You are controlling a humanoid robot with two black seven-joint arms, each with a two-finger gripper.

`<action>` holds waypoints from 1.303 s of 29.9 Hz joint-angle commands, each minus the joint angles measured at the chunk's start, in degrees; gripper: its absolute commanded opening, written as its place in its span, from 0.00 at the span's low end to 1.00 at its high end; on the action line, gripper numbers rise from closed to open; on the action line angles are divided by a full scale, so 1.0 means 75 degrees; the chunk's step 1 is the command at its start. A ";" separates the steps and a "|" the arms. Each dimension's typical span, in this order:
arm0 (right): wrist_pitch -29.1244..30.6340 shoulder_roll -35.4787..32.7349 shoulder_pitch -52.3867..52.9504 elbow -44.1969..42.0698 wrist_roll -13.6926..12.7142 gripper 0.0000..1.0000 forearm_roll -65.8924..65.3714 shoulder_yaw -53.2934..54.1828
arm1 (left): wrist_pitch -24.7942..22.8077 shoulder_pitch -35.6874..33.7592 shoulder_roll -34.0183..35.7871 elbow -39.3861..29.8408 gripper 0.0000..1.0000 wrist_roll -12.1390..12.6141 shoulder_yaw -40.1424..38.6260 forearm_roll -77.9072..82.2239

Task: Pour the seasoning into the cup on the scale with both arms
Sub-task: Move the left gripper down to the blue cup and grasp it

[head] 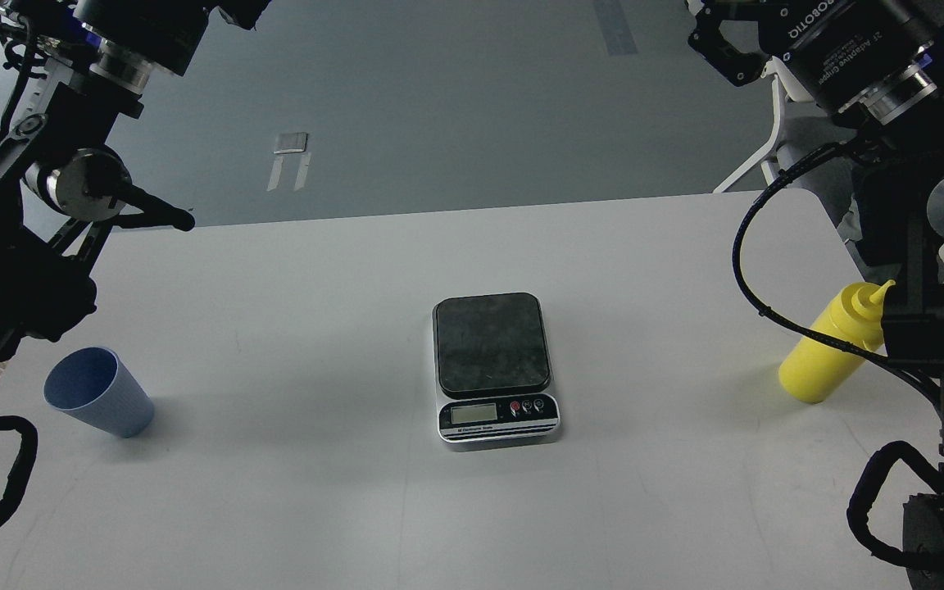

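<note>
Nothing done yet: scale [495, 369] at frame centre, platform bare; cup [99, 392] lower left; seasoning bottle [832, 344] right, untouched. Our grippers raised at the top corners, right one's fingers open, left one's finger state indiscernible.

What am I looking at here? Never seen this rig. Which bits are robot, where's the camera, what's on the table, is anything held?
This is one picture, taken from the robot's own head, looking forward and down at a white table. The black jointed parts at both sides are its two arms. Each arm ends high up near the top edge: the left gripper is mostly cut off there, so I cannot tell whether it is open or shut, and the right gripper shows only partly, but it is open. Neither holds anything. On the table are a small kitchen scale in the middle with nothing on it, a light blue cup standing at the left, and a yellow squeeze bottle standing at the right, partly behind the right arm.
</note>
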 commanded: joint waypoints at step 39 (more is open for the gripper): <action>0.0000 -0.0001 -0.0419 -0.0117 0.0005 0.99 0.0000 0.0083 | 0.5866 0.1219 0.7770 -0.3000 0.98 0.0000 0.6622 0.6152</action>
